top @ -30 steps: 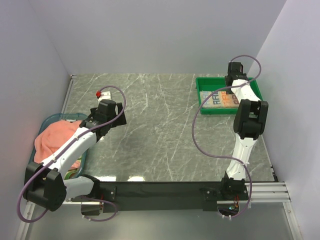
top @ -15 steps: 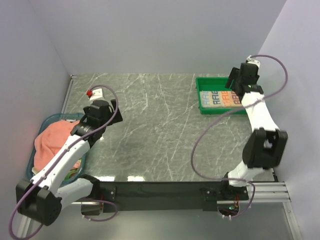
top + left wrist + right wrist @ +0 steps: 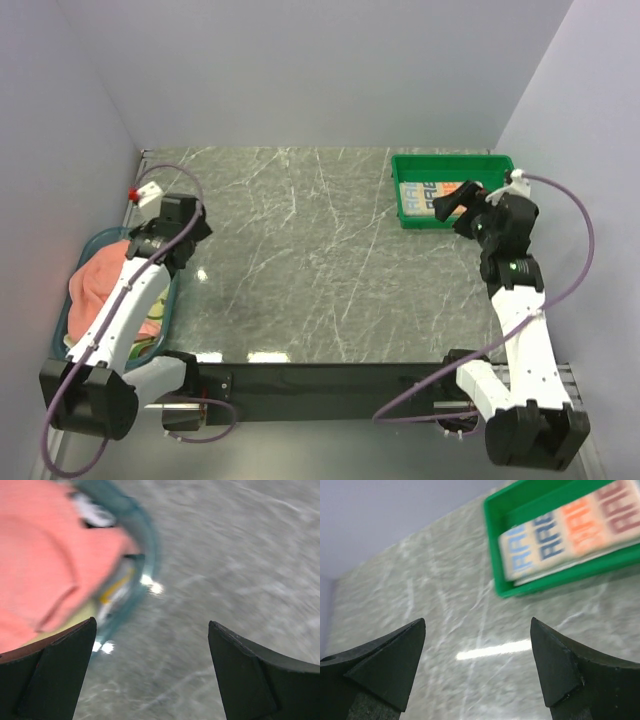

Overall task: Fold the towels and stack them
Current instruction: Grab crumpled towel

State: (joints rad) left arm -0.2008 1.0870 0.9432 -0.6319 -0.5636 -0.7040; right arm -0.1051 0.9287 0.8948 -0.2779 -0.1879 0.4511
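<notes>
A cream towel with coloured letters lies folded in the green tray; the right wrist view shows the towel at the upper right. My right gripper hangs open at the tray's near edge, its jaws wide with only table between them. A salmon-pink towel is heaped in the blue basket, with a pale yellow cloth under it. My left gripper hovers open by the basket's far right corner. In the left wrist view it is empty, the pink towel to its left.
The grey marble table spans the space between basket and tray. White walls close in on the left, back and right. The basket's teal rim curves just left of my left fingers. The tray's green wall sits up and right of my right fingers.
My right arm has drawn back from over the tray toward the near side and its jaws have widened. My left arm has swung left toward the basket, still open.
</notes>
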